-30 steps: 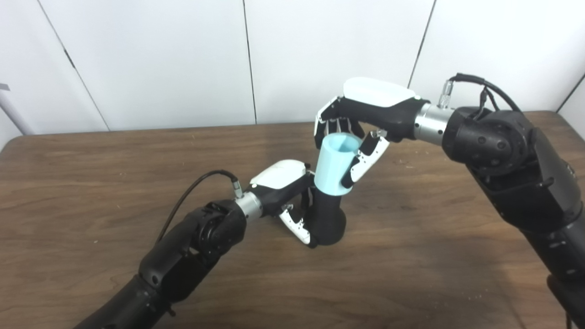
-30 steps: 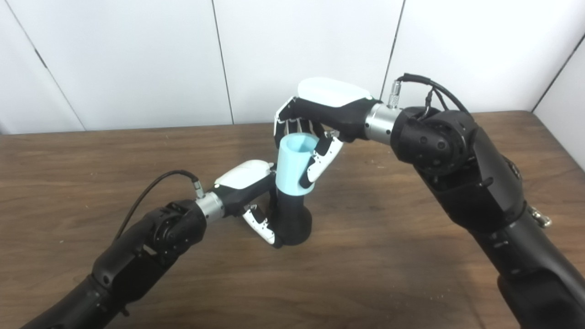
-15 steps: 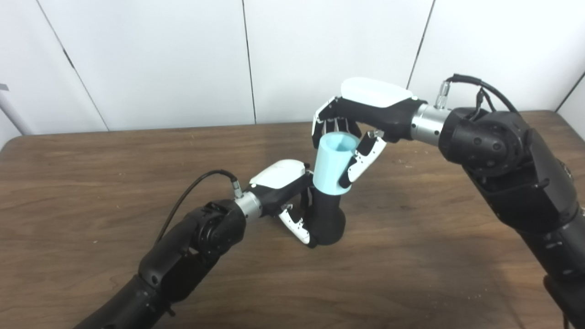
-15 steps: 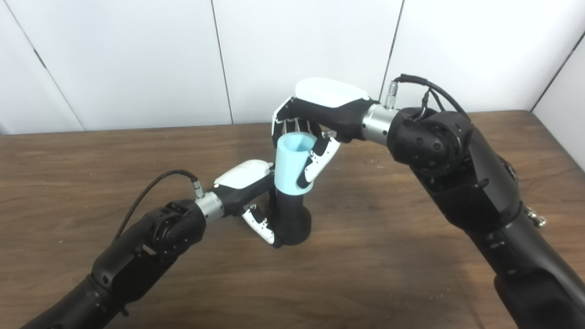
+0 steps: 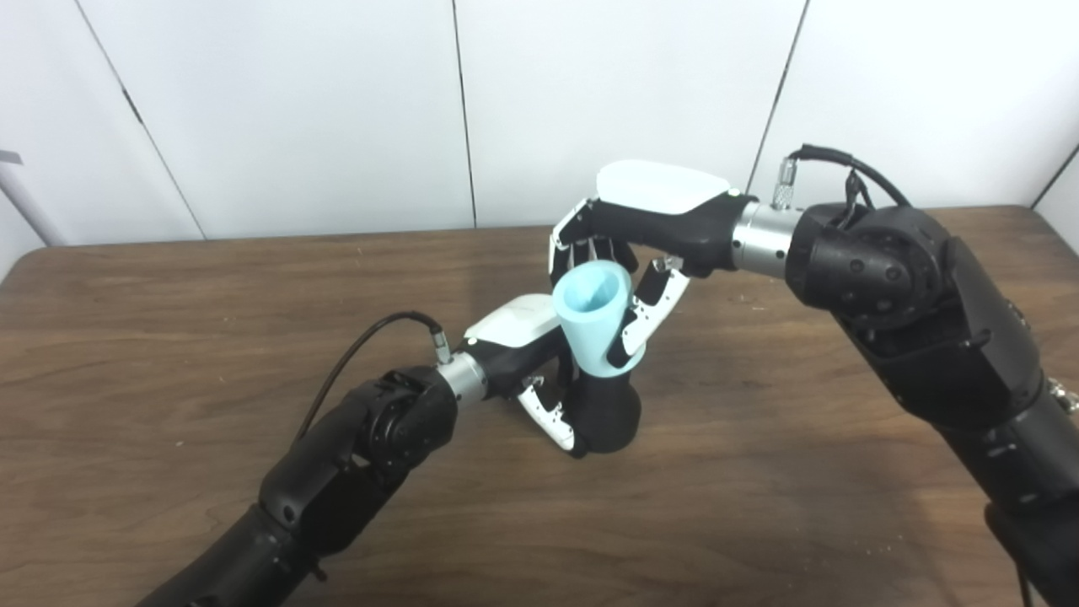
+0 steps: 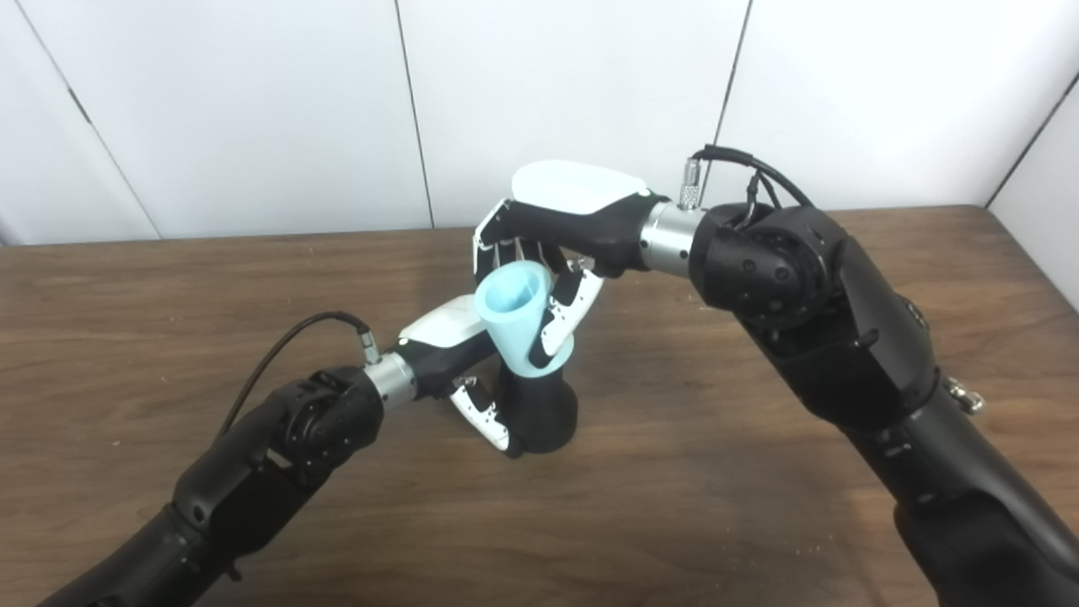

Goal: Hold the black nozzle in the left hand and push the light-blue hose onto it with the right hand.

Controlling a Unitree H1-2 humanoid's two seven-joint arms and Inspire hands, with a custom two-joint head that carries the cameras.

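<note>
Nozzle (image 5: pixel 603 413), black, upright on table (image 5: pixel 169 337) near centre, base on wood. L hand (image 5: pixel 539 371) wrapped round it. Light-blue hose (image 5: pixel 594 324) sits on nozzle top, tilted left, open end up. R hand (image 5: pixel 628 278) clasps hose, fingers closed round it.

The top of the black nozzle (image 5: pixel 605 413) is hidden inside the light-blue hose (image 5: pixel 593 314), so how far it goes in cannot be seen. The left hand (image 5: pixel 531 354) wraps the nozzle, and its fingers go behind it, out of sight. The far fingers of the right hand (image 5: pixel 628 253) hide behind the hose. Both arms are cut off at the bottom edge. The wooden table (image 5: pixel 169 320) runs off the picture on the sides and bottom.
</note>
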